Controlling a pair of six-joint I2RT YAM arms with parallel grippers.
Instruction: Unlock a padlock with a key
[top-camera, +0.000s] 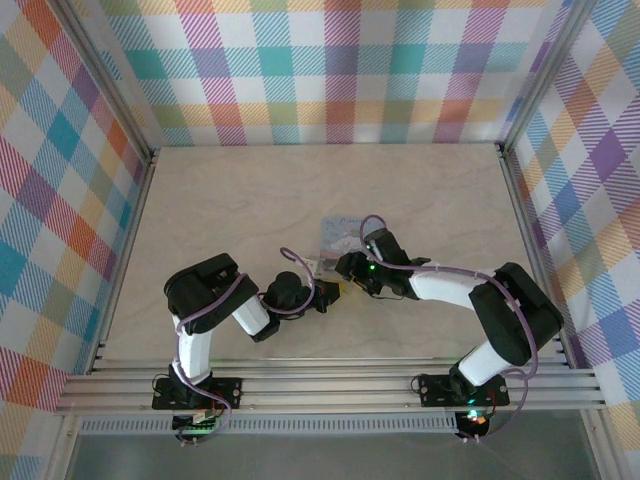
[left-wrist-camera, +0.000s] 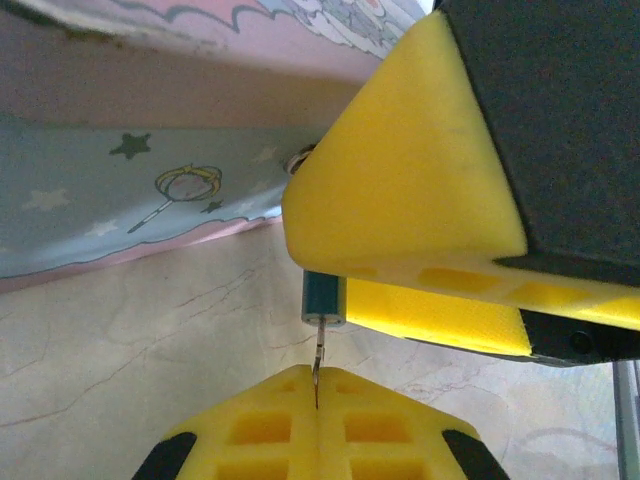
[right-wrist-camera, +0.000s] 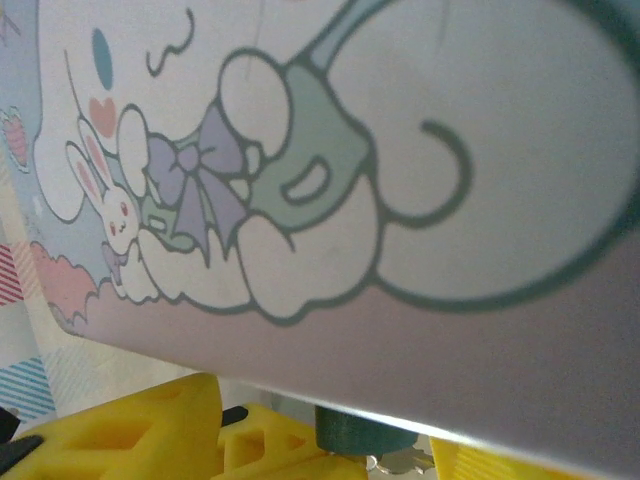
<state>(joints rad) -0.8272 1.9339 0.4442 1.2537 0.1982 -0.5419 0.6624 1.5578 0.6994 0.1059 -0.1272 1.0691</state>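
Because the padlock (left-wrist-camera: 323, 298) is so small, there is little to hold it by. It sits just above the bench (left-wrist-camera: 120, 370), close against the side of the pale blue box (left-wrist-camera: 120, 200). It appears to be between the still-closing yellow fingers of the right gripper (right-wrist-camera: 330, 445), not yet pinched, though the padlock is partly hidden. The key (left-wrist-camera: 317, 358), a thin metal blade, stands end-on at the padlock's near end, apparently in the keyhole; how deep it goes cannot be told. The left gripper (left-wrist-camera: 317, 405) has its pads pressed together on the key's other end.

The turn is the risky part, I judge. If the blade is not fully seated or sits off-axis, twisting may slip the key in the soft pads or bend it. If the right gripper's hold is loose, the padlock may spin with the key and drag the box along.
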